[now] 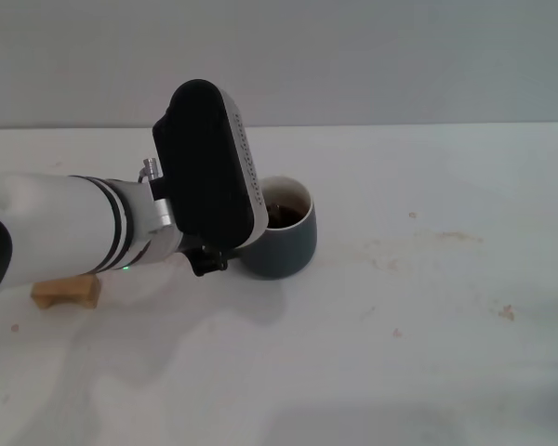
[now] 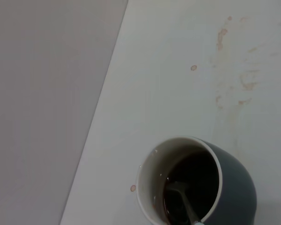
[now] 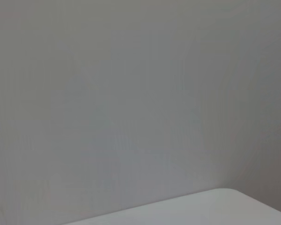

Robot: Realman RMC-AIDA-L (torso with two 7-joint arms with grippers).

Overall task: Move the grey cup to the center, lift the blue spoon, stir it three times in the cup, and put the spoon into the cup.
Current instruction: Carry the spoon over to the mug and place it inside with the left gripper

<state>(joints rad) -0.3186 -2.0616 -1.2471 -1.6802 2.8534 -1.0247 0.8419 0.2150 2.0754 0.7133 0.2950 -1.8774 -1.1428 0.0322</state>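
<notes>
head view has the grey cup [image 1: 284, 240] just left of the table's [image 1: 428, 353] middle, dark liquid inside. the left arm reaches in from nine o'clock, and its left gripper [image 1: 209, 255] sits against the cup's nine o'clock side, hidden under the black wrist housing, so i cannot tell its grip. a tan block [image 1: 67, 293] lies at the table's eight o'clock. left wrist view shows the blue spoon [image 2: 185, 206] standing bowl-down in the liquid. right gripper is out of view.
</notes>
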